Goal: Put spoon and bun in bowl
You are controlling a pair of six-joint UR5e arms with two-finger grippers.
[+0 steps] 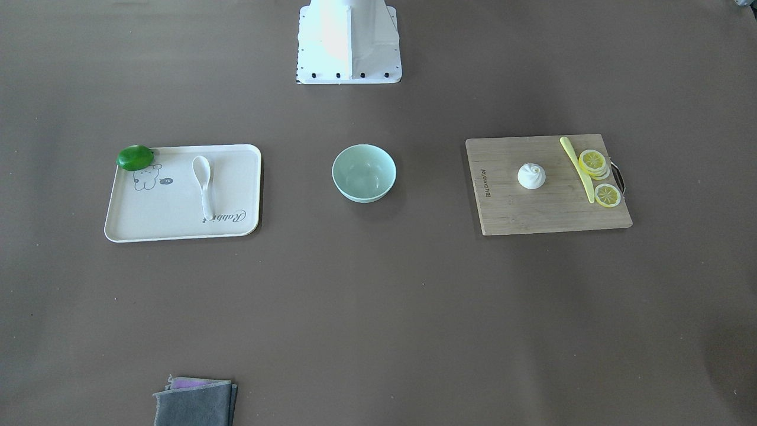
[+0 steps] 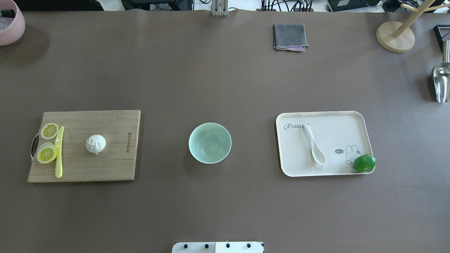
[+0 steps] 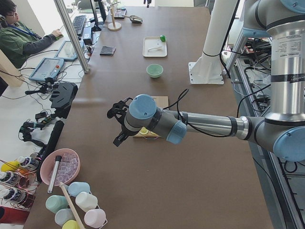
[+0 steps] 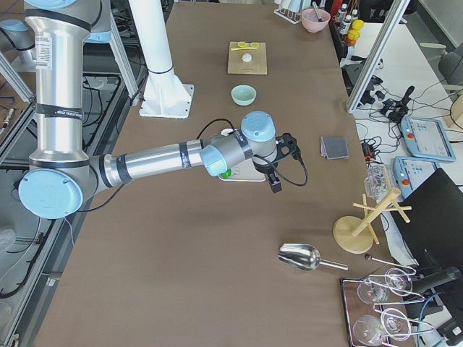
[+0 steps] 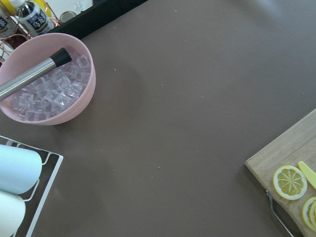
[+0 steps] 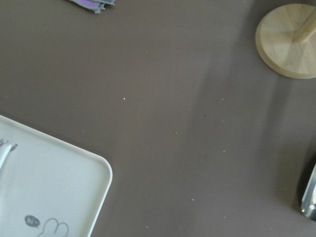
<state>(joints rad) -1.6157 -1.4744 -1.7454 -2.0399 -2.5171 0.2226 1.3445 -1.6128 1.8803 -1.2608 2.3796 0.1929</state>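
Observation:
The white spoon [image 2: 314, 147] lies on a cream tray [image 2: 334, 135] at the right of the overhead view, scoop toward the robot. The white pleated bun [image 2: 95, 144] sits on a wooden cutting board [image 2: 112, 158] at the left. The mint-green bowl [image 2: 210, 142] stands empty between them. The left gripper [image 3: 117, 125] hovers high beyond the board's outer end; it shows only in the exterior left view and I cannot tell its state. The right gripper [image 4: 278, 168] hovers past the tray's outer end; it shows in the exterior right and left views and I cannot tell its state.
A green lime [image 2: 364, 163] sits on the tray's corner. Lemon slices [image 2: 47, 153] and a yellow knife [image 2: 59, 151] lie on the board. A grey cloth [image 2: 290, 37], a wooden stand [image 2: 395, 36], a metal scoop [image 2: 441, 80] and a pink ice bowl [image 5: 47, 84] stand near the edges.

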